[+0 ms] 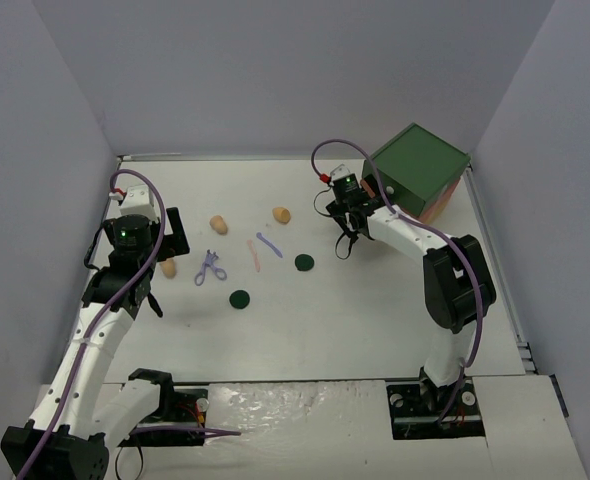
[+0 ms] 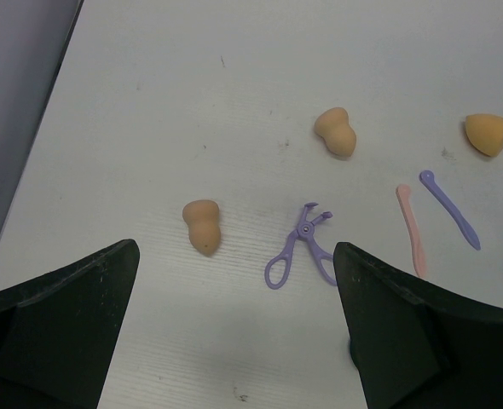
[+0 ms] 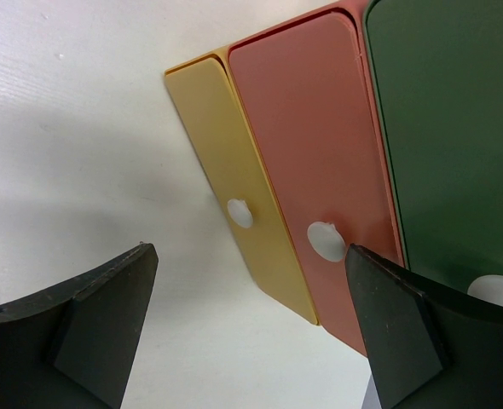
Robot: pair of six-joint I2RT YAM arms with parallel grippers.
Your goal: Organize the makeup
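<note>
Left wrist: lilac scissor-like tool (image 2: 304, 232), long axis diagonal, head upper right.

No text, label, brand, number or sign can be read in any of the views.
</note>
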